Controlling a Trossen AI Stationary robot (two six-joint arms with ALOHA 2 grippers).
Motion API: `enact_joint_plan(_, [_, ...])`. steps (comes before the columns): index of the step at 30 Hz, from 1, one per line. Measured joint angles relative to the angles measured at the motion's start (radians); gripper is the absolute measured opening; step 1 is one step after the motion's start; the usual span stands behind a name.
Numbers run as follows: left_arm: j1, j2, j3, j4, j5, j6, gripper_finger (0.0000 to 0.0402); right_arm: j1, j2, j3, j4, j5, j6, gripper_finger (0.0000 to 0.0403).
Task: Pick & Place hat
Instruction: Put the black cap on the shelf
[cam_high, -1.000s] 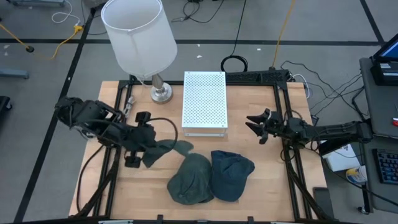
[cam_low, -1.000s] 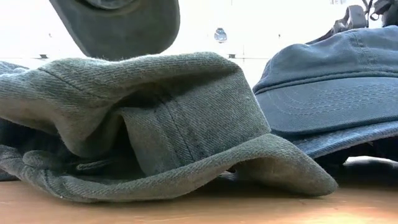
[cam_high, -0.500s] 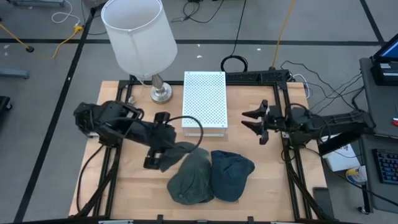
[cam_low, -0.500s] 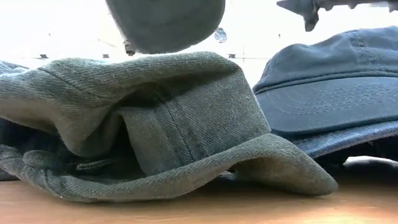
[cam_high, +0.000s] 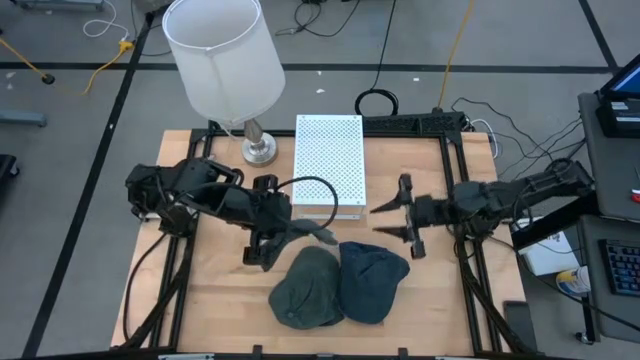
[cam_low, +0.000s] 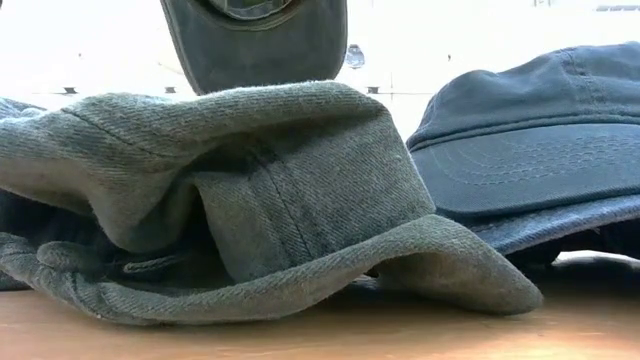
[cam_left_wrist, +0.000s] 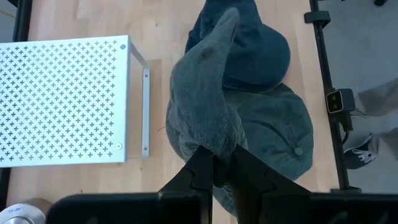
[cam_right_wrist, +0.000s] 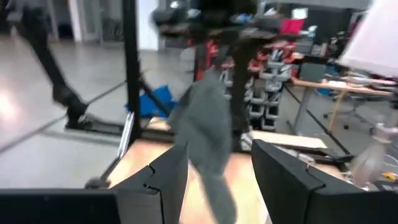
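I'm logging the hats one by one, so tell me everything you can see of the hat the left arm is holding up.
The held hat is a grey-green cap of soft, washed-looking cloth with a curved brim. It hangs limp and folded from the left gripper, whose jaws are shut on its edge, lifting it clear of the table. It hangs between the white box and two caps lying on the table, a green one and a blue one. The right gripper is moving in nearby, open, not touching it.
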Motion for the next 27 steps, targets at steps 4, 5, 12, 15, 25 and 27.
enact_joint_plan(4, [0.006,0.0,0.0,0.001,0.002,0.011,0.0026,0.044,0.088,-0.001,-0.005,0.073,-0.017,0.0169])
enact_joint_plan(5, [0.009,0.0,0.0,0.0,0.004,0.012,0.0026,0.049,0.111,-0.001,0.007,0.094,-0.02,0.0169])
enact_joint_plan(12, [0.012,0.0,0.0,0.0,0.008,0.024,0.0026,0.06,0.259,0.0,0.119,0.176,-0.016,0.0169])
enact_joint_plan(15, [0.012,0.0,0.0,0.0,0.011,0.024,0.0026,0.067,0.311,0.0,0.171,0.18,-0.008,0.0169])
enact_joint_plan(25, [0.008,0.0,-0.001,0.0,0.042,0.02,0.0026,0.066,0.441,0.0,0.335,0.258,-0.012,0.0169])
enact_joint_plan(27, [0.004,0.0,-0.001,0.0,0.042,0.021,0.0026,0.065,0.454,0.0,0.356,0.259,-0.011,0.0169])
